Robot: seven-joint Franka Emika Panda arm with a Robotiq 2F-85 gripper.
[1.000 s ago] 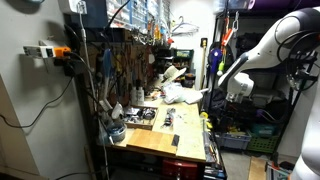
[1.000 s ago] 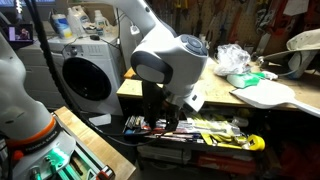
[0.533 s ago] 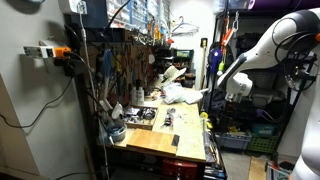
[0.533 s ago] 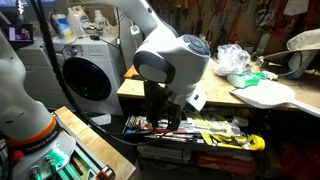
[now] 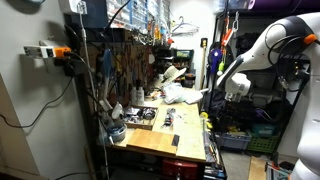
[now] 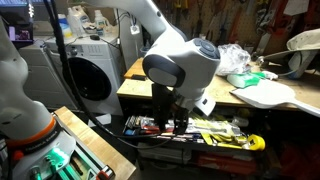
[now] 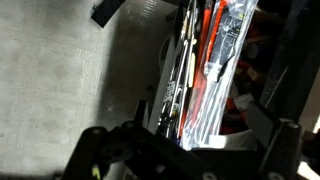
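A robot's hand (image 6: pixel 177 124) hangs low over an open drawer (image 6: pixel 225 141) beneath the worktop (image 6: pixel 132 86), its fingers (image 7: pixel 92 150) spread wide and holding nothing, with a clear pack of red-handled tools (image 7: pixel 205 70) lying lengthwise directly below, between them.

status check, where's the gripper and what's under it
Gripper low over open tool drawer, jaws apart, holding nothing. Packaged red-handled tools directly below. Workbench edge close beside the arm.
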